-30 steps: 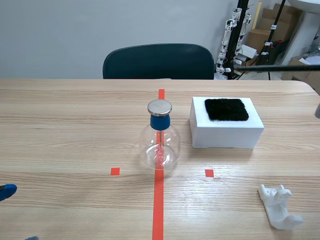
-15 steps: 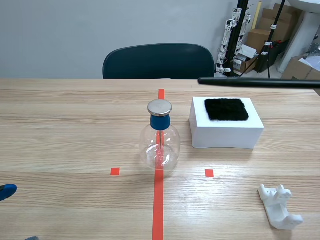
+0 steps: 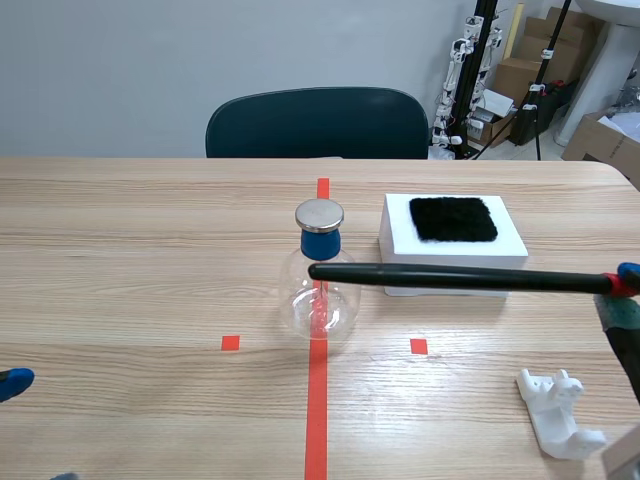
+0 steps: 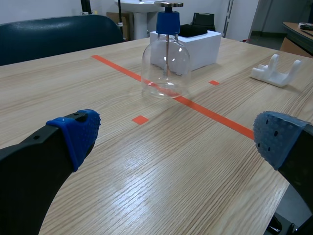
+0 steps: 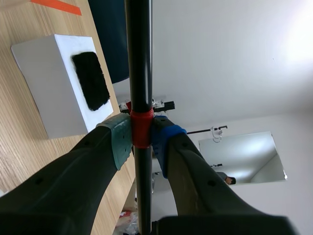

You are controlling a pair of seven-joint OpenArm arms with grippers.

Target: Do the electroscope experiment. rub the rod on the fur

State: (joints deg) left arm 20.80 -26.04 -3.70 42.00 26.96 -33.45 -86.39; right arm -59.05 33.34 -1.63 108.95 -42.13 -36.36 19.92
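— Where is the rod (image 3: 460, 278) being held?
— It is being clamped at its red band by the right gripper (image 5: 142, 134), lying level, its tip seen across the electroscope flask (image 3: 335, 305).
— And the fur (image 3: 453, 218)?
— It is being carried atop the white block (image 3: 400, 240), apart from the rod.
— The left gripper (image 4: 176, 132)?
— Its fingers are being held wide apart, low over the table (image 3: 150, 260).

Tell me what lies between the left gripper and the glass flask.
Nothing but bare table with orange tape marks: the left wrist view shows the open left gripper short of the flask, with no object between.
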